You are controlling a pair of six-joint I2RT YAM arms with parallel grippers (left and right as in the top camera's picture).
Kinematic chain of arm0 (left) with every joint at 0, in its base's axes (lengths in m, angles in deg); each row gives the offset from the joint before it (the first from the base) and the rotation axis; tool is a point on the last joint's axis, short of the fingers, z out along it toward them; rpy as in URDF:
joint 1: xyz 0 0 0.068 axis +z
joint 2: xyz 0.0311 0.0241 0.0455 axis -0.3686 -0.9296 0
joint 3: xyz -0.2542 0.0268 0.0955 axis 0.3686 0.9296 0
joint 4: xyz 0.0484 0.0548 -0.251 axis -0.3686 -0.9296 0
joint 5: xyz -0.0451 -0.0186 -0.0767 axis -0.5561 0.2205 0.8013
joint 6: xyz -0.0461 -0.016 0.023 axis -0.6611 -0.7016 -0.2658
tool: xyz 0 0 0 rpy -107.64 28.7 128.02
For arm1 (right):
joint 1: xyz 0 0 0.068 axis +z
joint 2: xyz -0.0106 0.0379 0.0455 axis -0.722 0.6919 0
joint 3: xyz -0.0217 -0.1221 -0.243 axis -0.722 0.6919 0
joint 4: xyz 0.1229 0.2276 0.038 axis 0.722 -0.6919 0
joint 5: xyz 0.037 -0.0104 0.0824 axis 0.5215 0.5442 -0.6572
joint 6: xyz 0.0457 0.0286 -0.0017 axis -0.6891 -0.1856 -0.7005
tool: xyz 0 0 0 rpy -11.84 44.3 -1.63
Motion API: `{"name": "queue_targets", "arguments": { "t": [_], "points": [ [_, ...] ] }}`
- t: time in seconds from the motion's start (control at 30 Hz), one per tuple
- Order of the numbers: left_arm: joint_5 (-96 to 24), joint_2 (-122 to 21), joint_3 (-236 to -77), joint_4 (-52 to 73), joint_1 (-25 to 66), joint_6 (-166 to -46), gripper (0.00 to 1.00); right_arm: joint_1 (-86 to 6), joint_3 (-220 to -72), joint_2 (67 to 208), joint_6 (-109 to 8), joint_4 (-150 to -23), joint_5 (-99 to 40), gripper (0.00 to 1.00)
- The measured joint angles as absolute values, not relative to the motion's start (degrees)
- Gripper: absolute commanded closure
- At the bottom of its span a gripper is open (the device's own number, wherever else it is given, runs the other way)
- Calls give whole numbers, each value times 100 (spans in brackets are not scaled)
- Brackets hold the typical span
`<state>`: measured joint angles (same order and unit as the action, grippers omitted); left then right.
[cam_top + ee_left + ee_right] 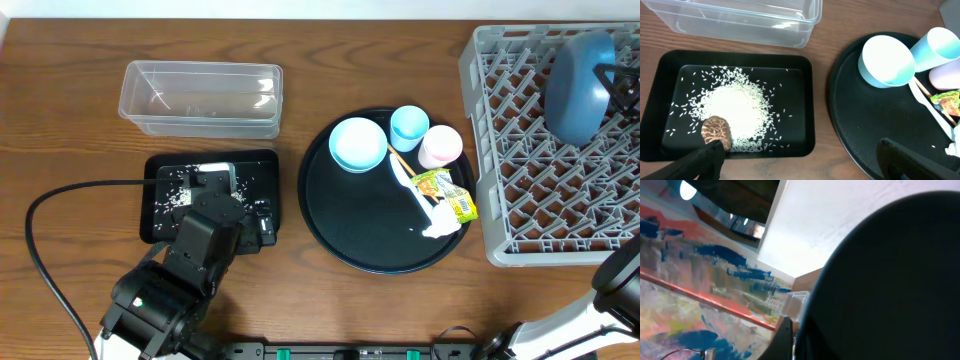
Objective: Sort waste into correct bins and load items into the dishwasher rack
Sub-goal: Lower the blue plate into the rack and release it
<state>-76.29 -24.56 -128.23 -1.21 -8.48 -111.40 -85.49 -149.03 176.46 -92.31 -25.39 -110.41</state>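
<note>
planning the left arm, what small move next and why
Probably lift the left gripper away from the black tray and swing toward the yellow-green wrapper: the gripper is open and empty, rice and brown lump already lie in that tray, while the wrapper waits on the round tray.

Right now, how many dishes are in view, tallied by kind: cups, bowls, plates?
Cups: 2, a light-blue cup and a pink cup, both on the round black tray
Bowls: 2, a pale blue bowl on the same tray and a blue bowl in the dishwasher rack
Plates: 0
Total: 4
</note>
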Motion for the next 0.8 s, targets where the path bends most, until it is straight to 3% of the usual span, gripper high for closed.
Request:
{"name": "queue_targets", "arguments": {
  "t": [0.2, 0.43, 0.63, 0.77, 0.8],
  "points": [
    [-7629, -2456, -12823, -121, -848, -11140, 2, -8549, -14903, 17646, -9233, -2535, -11039, 72],
    [-7629, -2456, -12823, -121, -848, -11140, 2, -8549, -14903, 17646, -9244, -2438, -11041, 67],
    [-7627, -2456, -12823, -121, -848, -11140, 2, -8546, -14901, 17646, -9799, -1258, -11026, 57],
    [-7629, -2456, -12823, -119, -846, -11140, 2, -8527, -14906, 17646, -10951, 1052, -11019, 1],
    [-7629, -2456, -12823, -119, -848, -11138, 2, -8505, -14917, 17646, -11312, 1721, -11021, 1]
  ]
}}
